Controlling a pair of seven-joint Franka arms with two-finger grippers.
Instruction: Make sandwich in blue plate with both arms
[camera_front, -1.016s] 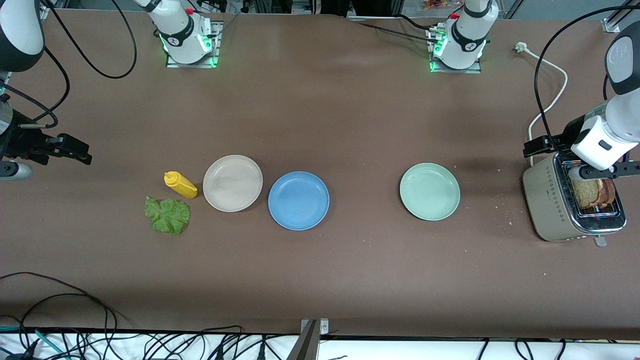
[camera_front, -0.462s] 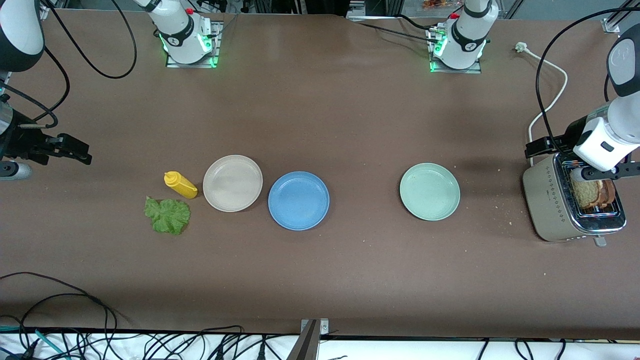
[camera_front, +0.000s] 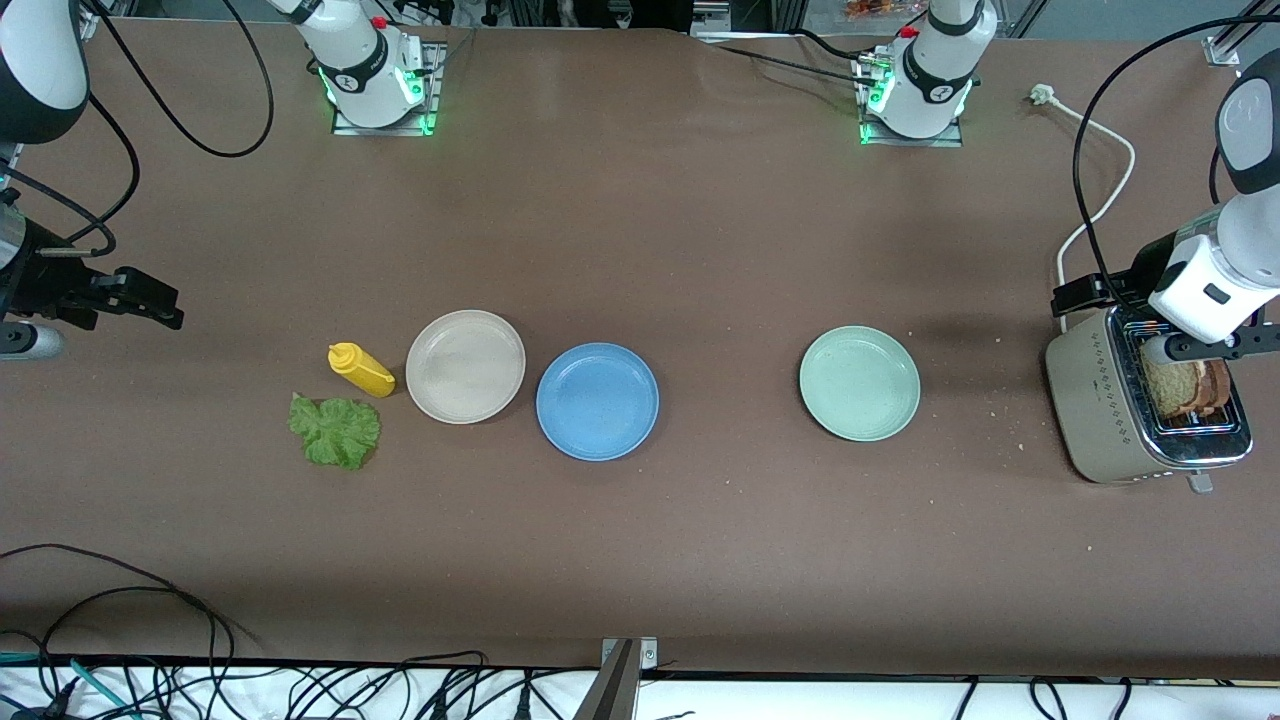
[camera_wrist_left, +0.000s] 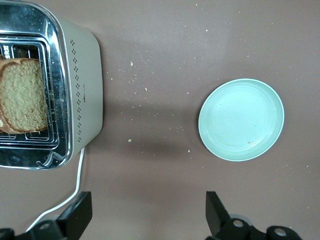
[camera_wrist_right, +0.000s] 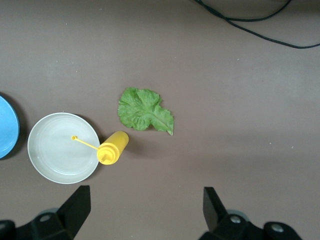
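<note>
The long brown table (camera_front: 700, 250) carries everything exactly as it lay a second ago; no plate, leaf or bottle has shifted. The only change is in the white left arm, whose wrist has drifted a touch over the beige-and-chrome toaster (camera_front: 1100, 410); the right arm waits, unmoved, at its own end of the table. I judge this to be the opening of the task, with the first bread fetch being lined up and nothing yet assembled.

The left gripper (camera_wrist_left: 147, 216) hangs above the toaster's edge with its jaws spread wide and nothing between them; the two brown wholemeal bread slices (camera_front: 1185, 388) stand upright in the slot just below and beside it, untouched. The right gripper (camera_wrist_right: 145, 212) is equally wide and empty; under it lies bare table, with the ruffled green lettuce leaf (camera_front: 335, 432) nearest to it.

The round matte blue plate (camera_front: 597, 401) sits well apart from both grippers, between them and closer to the right one; it is shallow, raised at the rim and quite bare. The beige-cream round plate (camera_front: 465, 366) lies just beside it on the right gripper's side; the pale mint-green round plate (camera_front: 859, 383) lies between it and the left gripper. The small yellow squeeze bottle (camera_front: 360, 369) stands upright between the cream plate and the leaf.
</note>
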